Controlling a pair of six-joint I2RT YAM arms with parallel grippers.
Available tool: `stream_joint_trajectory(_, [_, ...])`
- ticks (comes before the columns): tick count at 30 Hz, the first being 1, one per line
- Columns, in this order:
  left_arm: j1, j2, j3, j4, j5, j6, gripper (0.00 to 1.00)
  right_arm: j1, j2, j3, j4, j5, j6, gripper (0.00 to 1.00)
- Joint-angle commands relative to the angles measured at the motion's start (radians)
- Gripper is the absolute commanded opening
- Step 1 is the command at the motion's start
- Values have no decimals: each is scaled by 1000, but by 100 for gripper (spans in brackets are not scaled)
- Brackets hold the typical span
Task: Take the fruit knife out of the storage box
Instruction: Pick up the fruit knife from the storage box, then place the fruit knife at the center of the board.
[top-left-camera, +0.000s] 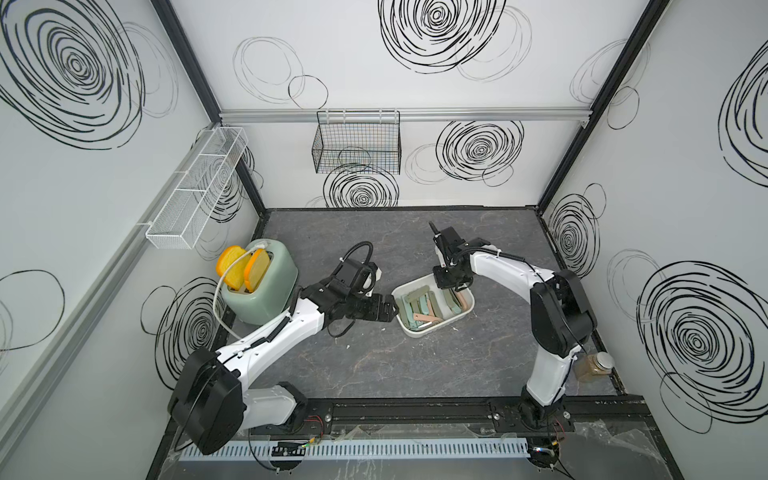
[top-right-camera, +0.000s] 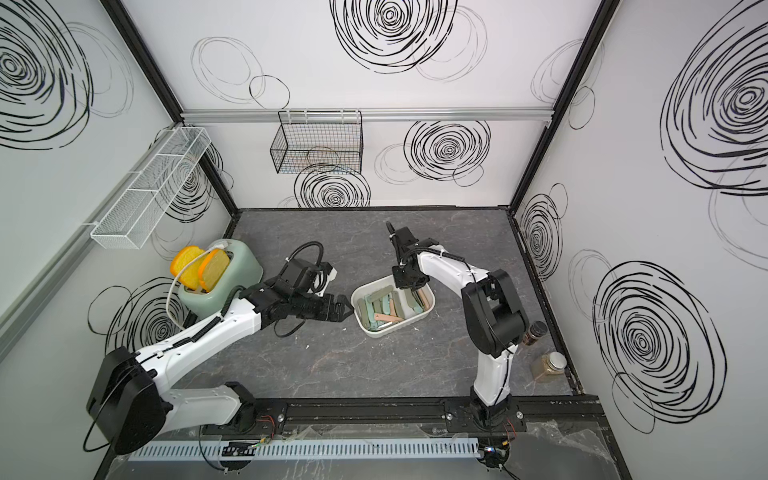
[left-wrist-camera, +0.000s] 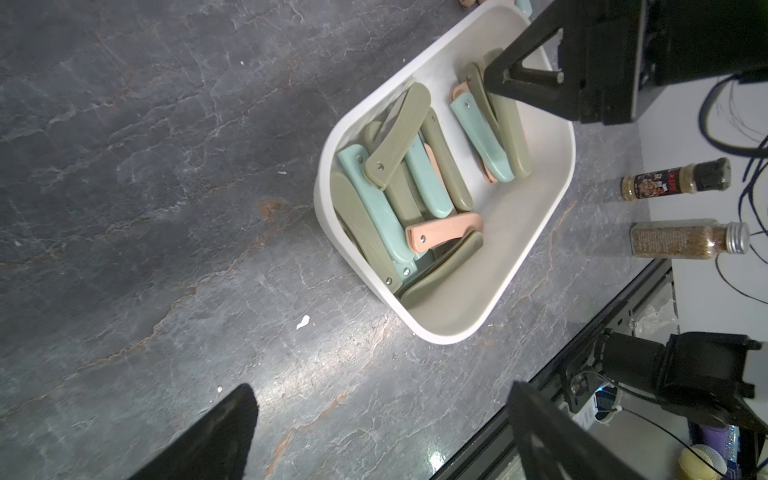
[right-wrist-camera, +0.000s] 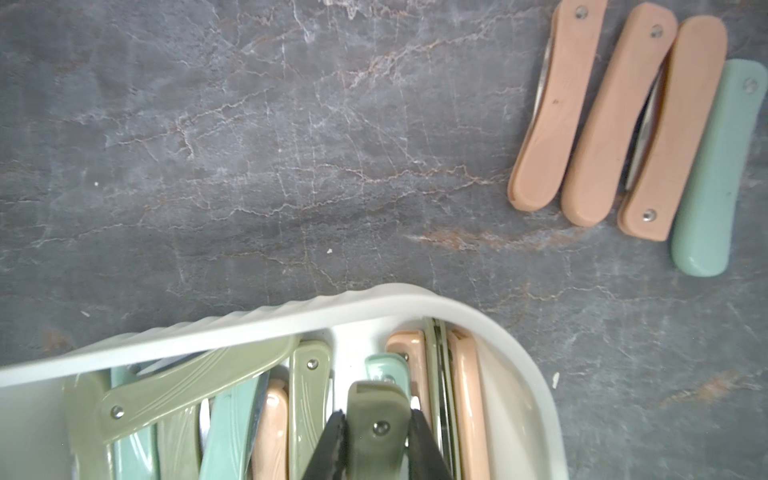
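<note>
Four loose knives (right-wrist-camera: 617, 116), right-wrist view.

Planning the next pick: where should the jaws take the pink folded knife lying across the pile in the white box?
Likely mid-handle on the pink knife, jaws across its narrow width, coming straight down: it lies crosswise on top, flat face up, and the storage box walls block sideways approaches.

Shallow white plastic storage box (top-left-camera: 440, 325) at centre of dark marbled table (top-left-camera: 374, 374), slightly right. Pastel plastic-handled folding fruit knives (left-wrist-camera: 390, 216) piled inside; four loose knives (right-wrist-camera: 598, 116) on table just outside box. Sage-green toaster (top-left-camera: 270, 307) by left edge. Two glass spice bottles (top-right-camera: 550, 365) by right edge, toward front corner.
</note>
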Motion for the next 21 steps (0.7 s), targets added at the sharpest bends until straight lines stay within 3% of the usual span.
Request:
stream_joint_trajectory(1, [-1,19,47,21,-9,16,98,-8,-39,41,-44,-3,2,19])
stream_joint_trajectory(11, [-1,66,103,18,-9,26,98,-50,2,182,-80,-25,0,20])
stream_joint_trajectory(21, [10,157,203,18,-1,36,98,-107,185,440,-119,-45,-21,20])
